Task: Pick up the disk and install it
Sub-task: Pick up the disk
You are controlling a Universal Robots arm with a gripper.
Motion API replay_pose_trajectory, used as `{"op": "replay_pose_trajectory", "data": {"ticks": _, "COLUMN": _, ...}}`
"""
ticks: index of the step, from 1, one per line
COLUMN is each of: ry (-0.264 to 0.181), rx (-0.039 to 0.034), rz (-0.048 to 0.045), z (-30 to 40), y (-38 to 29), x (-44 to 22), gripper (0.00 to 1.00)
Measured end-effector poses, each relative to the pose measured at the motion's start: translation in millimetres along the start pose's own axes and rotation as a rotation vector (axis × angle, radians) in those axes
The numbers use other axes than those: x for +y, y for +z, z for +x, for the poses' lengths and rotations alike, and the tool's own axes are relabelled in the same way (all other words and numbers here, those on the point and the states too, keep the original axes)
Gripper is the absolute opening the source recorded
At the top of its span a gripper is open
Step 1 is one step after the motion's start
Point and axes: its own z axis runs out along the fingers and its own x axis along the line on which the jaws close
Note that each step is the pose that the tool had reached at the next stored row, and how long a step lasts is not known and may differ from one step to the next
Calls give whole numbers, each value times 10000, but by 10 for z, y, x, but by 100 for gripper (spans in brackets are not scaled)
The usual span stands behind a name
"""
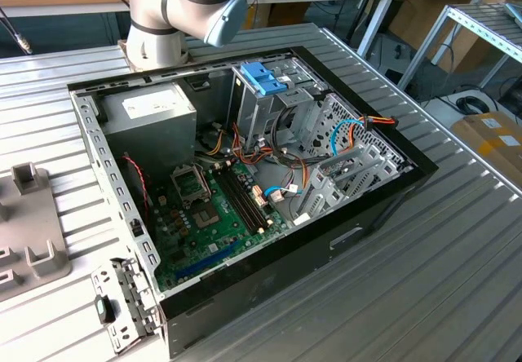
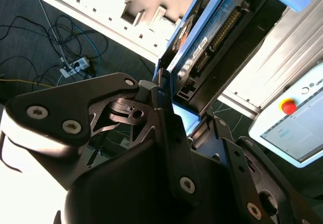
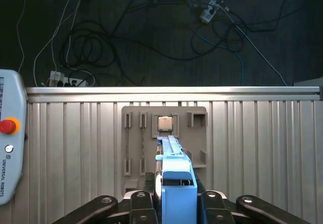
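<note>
Gripper pinching the disk edge-on, the ribbed table beyond it.

At the exterior view's left a grey tray lies on the table. To its right sits the open computer case, with the arm behind it. In the first wrist view the gripper clamps the disk by its light-blue frame, with the tray beyond.

1. Jaws clamp the disk from both sides; its light-blue carrier is edge-on and overlaps the grey fixture plate.
2. Plate lies flat on the ribbed metal counter.
3. Square chip sits in the plate.
4. Pendant with red button is well apart from the plate.
5. Cables lie on the dark floor beyond the plate.
</note>
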Motion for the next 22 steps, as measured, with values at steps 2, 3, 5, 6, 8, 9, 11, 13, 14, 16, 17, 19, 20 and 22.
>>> {"op": "replay_pose_trajectory", "data": {"ticks": 2, "ry": 0, "rx": 0, "rz": 1, "z": 1, "y": 0, "x": -4, "gripper": 37}}
{"op": "replay_pose_trajectory", "data": {"ticks": 3, "ry": 0, "rx": 0, "rz": 0, "z": 1, "y": 0, "x": -6, "gripper": 37}}
{"op": "replay_pose_trajectory", "data": {"ticks": 5, "ry": 0, "rx": 0, "rz": 0, "z": 1, "y": 0, "x": -9, "gripper": 37}}
{"op": "replay_pose_trajectory", "data": {"ticks": 6, "ry": 0, "rx": 0, "rz": 0, "z": 1, "y": 0, "x": -12, "gripper": 37}}
{"op": "replay_pose_trajectory", "data": {"ticks": 8, "ry": 0, "rx": 0, "rz": 1, "z": 1, "y": 0, "x": -17, "gripper": 37}}
{"op": "replay_pose_trajectory", "data": {"ticks": 9, "ry": 0, "rx": 0, "rz": 0, "z": 1, "y": 0, "x": -19, "gripper": 37}}
{"op": "replay_pose_trajectory", "data": {"ticks": 11, "ry": 1, "rx": 0, "rz": 0, "z": 1, "y": 0, "x": -25, "gripper": 37}}
{"op": "replay_pose_trajectory", "data": {"ticks": 13, "ry": 0, "rx": 0, "rz": 0, "z": 1, "y": 0, "x": -29, "gripper": 37}}
{"op": "replay_pose_trajectory", "data": {"ticks": 14, "ry": 1, "rx": 0, "rz": 0, "z": 1, "y": -1, "x": -30, "gripper": 37}}
{"op": "replay_pose_trajectory", "data": {"ticks": 16, "ry": 0, "rx": 0, "rz": 0, "z": 1, "y": -1, "x": -34, "gripper": 37}}
{"op": "replay_pose_trajectory", "data": {"ticks": 17, "ry": 1, "rx": 0, "rz": 1, "z": 1, "y": -1, "x": -37, "gripper": 37}}
{"op": "replay_pose_trajectory", "data": {"ticks": 19, "ry": 0, "rx": 1, "rz": -1, "z": 1, "y": -1, "x": -41, "gripper": 37}}
{"op": "replay_pose_trajectory", "data": {"ticks": 20, "ry": 0, "rx": 0, "rz": 0, "z": 1, "y": -1, "x": -44, "gripper": 37}}
{"op": "replay_pose_trajectory", "data": {"ticks": 22, "ry": 0, "rx": 0, "rz": 0, "z": 1, "y": -1, "x": -50, "gripper": 37}}
